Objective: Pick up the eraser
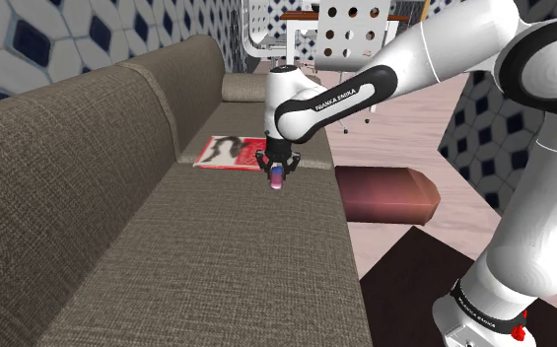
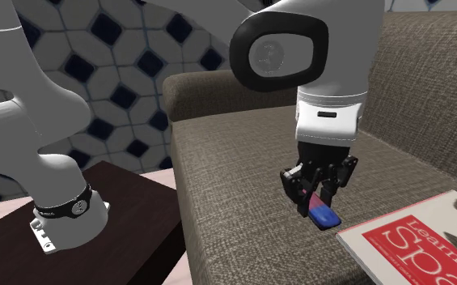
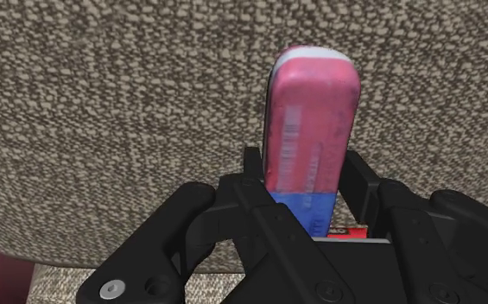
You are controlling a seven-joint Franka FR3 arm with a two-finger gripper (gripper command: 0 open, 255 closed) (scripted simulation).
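here, one gripper [image 2: 316, 197] clasping one eraser [image 2: 325, 216], one magazine [image 2: 416, 243]

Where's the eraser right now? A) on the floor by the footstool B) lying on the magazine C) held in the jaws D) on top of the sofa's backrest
C: the pink and blue eraser is clasped between the jaws over the sofa seat, next to the magazine, not on it.
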